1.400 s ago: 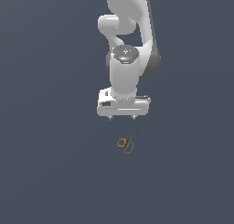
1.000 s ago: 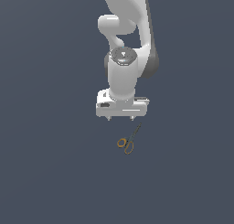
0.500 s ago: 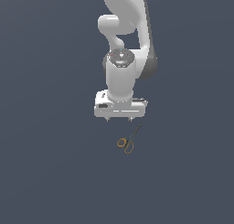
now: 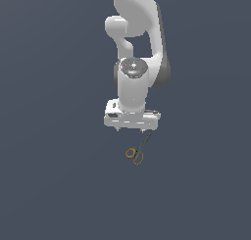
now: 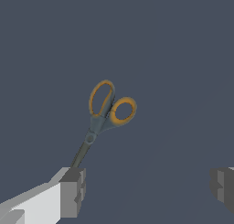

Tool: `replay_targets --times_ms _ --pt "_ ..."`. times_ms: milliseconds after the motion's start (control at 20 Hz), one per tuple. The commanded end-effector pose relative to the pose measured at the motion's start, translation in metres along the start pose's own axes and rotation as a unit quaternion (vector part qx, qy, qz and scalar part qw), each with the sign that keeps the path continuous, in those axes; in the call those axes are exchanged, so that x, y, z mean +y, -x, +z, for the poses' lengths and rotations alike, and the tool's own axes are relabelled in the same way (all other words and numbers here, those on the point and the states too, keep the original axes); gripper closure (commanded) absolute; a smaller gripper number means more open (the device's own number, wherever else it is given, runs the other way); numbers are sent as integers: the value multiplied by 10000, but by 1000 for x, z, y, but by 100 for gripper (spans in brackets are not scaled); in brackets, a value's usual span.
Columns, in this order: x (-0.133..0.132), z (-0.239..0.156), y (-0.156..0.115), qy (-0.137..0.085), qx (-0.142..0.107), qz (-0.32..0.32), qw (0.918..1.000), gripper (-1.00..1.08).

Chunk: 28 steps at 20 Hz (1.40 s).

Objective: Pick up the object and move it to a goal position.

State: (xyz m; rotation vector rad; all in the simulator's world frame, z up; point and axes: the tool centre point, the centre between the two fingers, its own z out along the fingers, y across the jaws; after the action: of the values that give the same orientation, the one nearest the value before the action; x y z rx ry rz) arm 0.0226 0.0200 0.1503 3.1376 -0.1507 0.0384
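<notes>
The scissors (image 4: 138, 151) lie flat on the dark grey floor (image 4: 54, 175), just below the white gripper (image 4: 133, 130) in the exterior view. The gripper's fingers (image 5: 73, 191) stand wide apart and grasp nothing. In the wrist view the dark blades point toward one finger, the orange handles point away from it

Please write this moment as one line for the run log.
phase: approach | gripper: open, above surface | scissors: lying flat, not grasped | blade tips beside one fingertip | handles: orange-yellow loops
</notes>
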Motion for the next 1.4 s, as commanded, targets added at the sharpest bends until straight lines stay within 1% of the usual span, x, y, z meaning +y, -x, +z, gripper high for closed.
replay_targets --times_ms 0,300,600,850,1100,1350 --pt "-5 5 -1 -6 -10 217 9998 -92" --pt "-18 22 -3 -15 -39 899 9959 -92" --pt "-33 40 -4 -14 -67 1620 9868 -92" --pt "-44 55 -5 -3 -86 2212 9752 -92" --pt "-56 70 -5 13 -101 2777 9606 -92" --pt "-64 81 -4 30 -108 3204 9472 -92"
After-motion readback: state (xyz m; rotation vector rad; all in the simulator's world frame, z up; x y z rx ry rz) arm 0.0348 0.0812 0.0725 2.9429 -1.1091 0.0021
